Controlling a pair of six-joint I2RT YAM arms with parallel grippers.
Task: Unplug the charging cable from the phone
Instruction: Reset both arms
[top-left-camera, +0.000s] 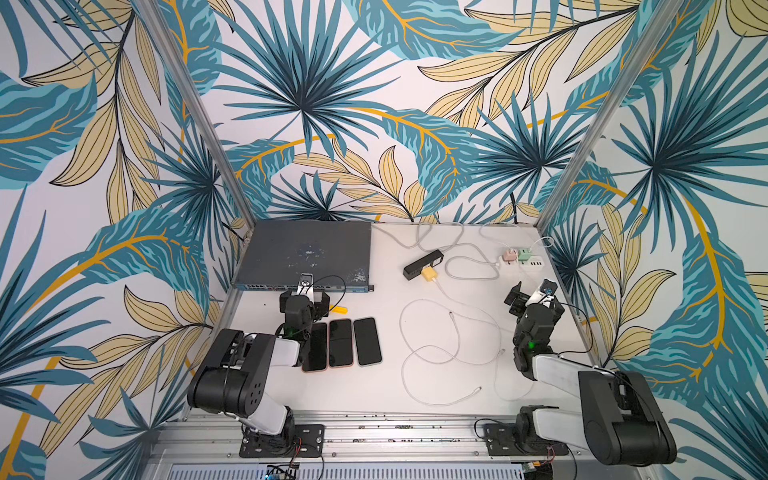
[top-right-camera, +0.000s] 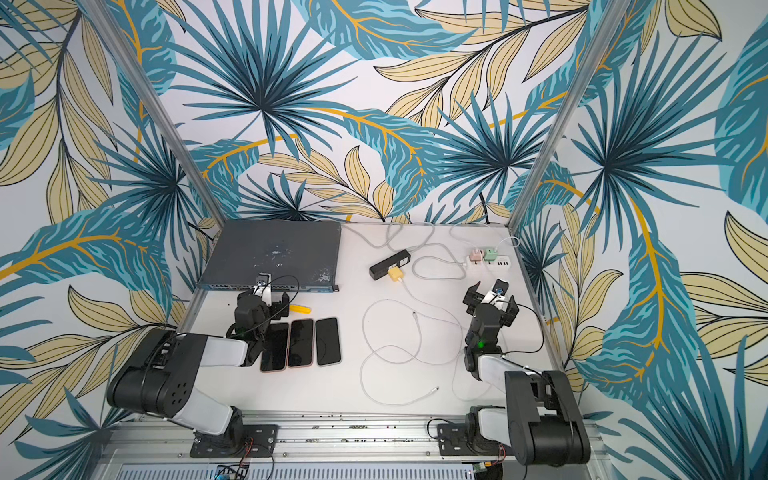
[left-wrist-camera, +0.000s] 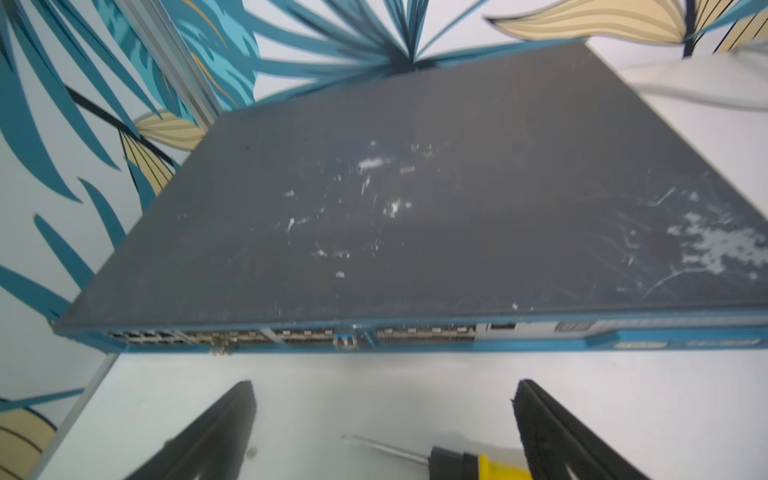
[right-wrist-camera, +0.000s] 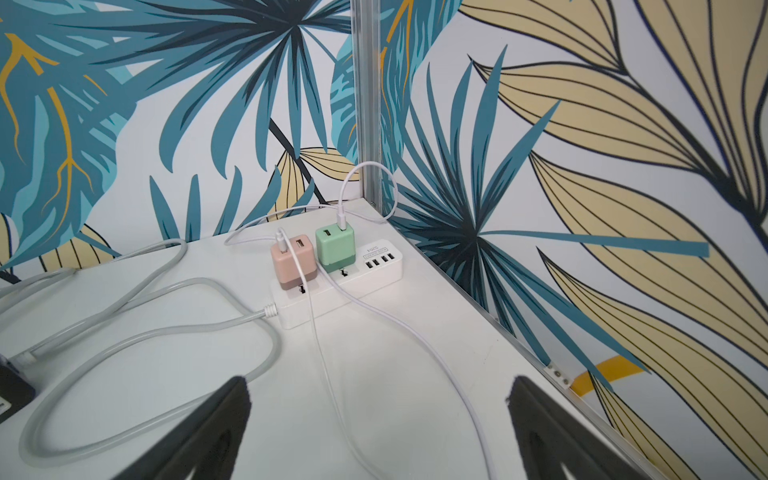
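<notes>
Top views both show the phones (top-left-camera: 341, 343), long axes near-to-far, lying just on the near side of the wide, empty left fingers (top-left-camera: 323, 300), well left of the equally wide right fingers (top-left-camera: 515, 297).

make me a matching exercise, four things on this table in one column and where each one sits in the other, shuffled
Things
1. yellow charger
2. green charger
3. screwdriver
4. network switch

Places
A. far left corner of the table
B. plugged into the white power strip
C. lying by the left gripper, just beyond the phones
D. plugged into the black power strip

Pairs: 1-D, 2-B, 3-C, 4-A
</notes>
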